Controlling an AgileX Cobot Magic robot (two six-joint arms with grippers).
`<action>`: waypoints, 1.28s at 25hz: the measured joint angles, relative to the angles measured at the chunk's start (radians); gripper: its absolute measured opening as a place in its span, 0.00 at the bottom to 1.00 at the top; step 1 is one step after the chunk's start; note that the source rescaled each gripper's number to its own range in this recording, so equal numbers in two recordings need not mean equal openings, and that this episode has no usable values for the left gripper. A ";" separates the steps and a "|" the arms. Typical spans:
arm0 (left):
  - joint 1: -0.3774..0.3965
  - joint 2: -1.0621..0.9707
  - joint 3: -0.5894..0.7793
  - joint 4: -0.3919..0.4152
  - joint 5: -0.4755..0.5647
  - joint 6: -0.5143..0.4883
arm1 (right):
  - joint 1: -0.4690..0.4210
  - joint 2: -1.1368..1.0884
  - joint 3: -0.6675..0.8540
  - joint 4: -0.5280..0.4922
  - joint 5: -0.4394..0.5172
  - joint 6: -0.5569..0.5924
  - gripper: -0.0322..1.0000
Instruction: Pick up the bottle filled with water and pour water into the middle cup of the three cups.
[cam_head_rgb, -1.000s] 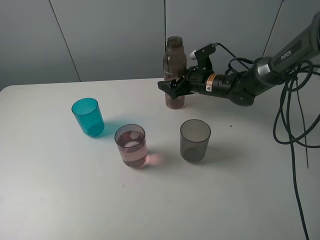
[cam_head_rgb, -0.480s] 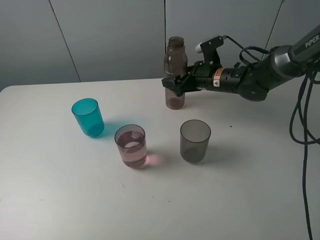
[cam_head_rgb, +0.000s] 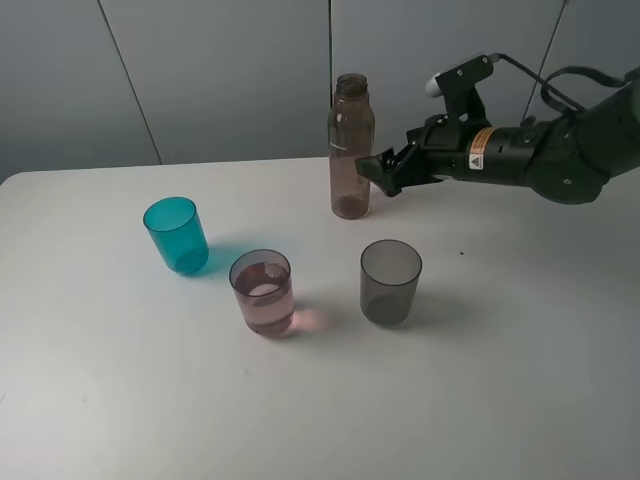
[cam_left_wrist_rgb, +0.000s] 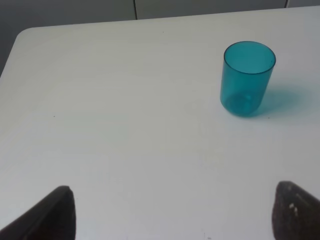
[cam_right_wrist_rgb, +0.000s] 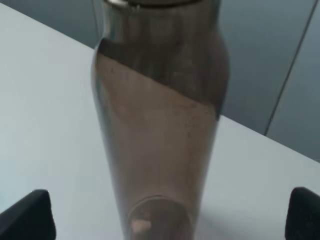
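Released and backing away, the right gripper (cam_head_rgb: 385, 168) stood wide open beside the bottle (cam_head_rgb: 351, 146), upright near the table's (cam_head_rgb: 500, 380) far edge; the middle cup (cam_head_rgb: 263, 291) already held water.

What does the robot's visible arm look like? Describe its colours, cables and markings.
The right arm is glossy black with rounded joint housings, a small orange-and-white label near the wrist, and a white-tipped bracket on top. Black cables loop behind it. The right gripper has dark fingers; the left gripper's fingertips also look dark.
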 joint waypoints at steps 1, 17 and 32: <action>0.000 0.000 0.000 0.000 0.000 0.000 | 0.000 -0.050 0.005 0.026 0.058 -0.002 1.00; 0.000 0.000 0.000 0.000 0.000 0.000 | -0.004 -0.961 -0.059 0.697 1.222 -0.468 1.00; 0.000 0.000 0.000 0.000 0.000 0.000 | -0.004 -1.623 0.151 0.763 1.730 -0.493 1.00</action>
